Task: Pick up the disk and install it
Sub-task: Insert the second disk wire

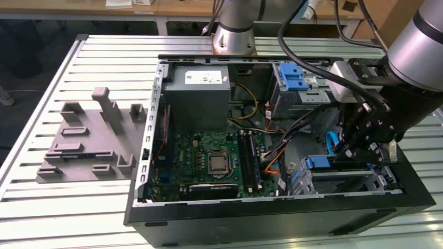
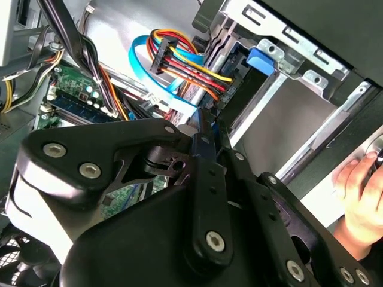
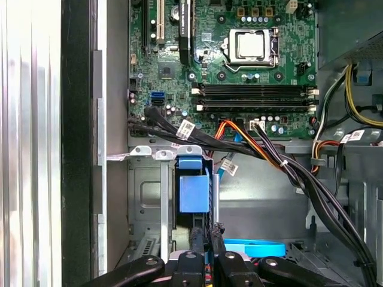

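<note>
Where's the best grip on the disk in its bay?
On the disk, take the blue carrier's end, coming from the case's open side: the body sits sunk in the metal cage, leaving that thin edge free. The gripper pinches it there.

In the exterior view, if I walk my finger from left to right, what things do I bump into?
Grey moulded plastic fixture → green motherboard with silver processor socket → orange and black cable bundle → robot's black hand.

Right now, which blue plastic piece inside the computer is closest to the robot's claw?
The low blue tab beside the end effector; the other blue latch sits far back by the grey box.
</note>
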### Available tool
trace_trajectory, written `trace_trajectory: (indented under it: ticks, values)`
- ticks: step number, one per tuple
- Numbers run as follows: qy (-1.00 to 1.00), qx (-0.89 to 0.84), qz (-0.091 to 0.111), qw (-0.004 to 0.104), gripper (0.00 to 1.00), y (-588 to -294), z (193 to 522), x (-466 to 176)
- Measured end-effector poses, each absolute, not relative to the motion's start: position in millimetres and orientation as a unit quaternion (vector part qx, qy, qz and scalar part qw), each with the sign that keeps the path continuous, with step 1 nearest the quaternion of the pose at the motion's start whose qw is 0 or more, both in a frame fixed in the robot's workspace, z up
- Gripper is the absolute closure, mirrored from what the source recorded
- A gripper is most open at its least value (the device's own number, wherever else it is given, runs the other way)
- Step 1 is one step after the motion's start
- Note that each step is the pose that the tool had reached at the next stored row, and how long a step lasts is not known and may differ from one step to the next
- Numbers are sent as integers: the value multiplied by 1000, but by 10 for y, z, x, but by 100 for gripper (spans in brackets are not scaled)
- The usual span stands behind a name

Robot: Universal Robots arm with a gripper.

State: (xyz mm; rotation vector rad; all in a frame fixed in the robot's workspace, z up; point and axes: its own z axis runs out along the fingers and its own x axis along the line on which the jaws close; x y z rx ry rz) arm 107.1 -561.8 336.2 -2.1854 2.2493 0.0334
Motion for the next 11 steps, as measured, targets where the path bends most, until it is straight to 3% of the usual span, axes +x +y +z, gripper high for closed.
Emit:
trace_trajectory:
  ticks: [11]
  values:
    - [717, -697, 11, 3, 84, -5620, 3349, 1088]
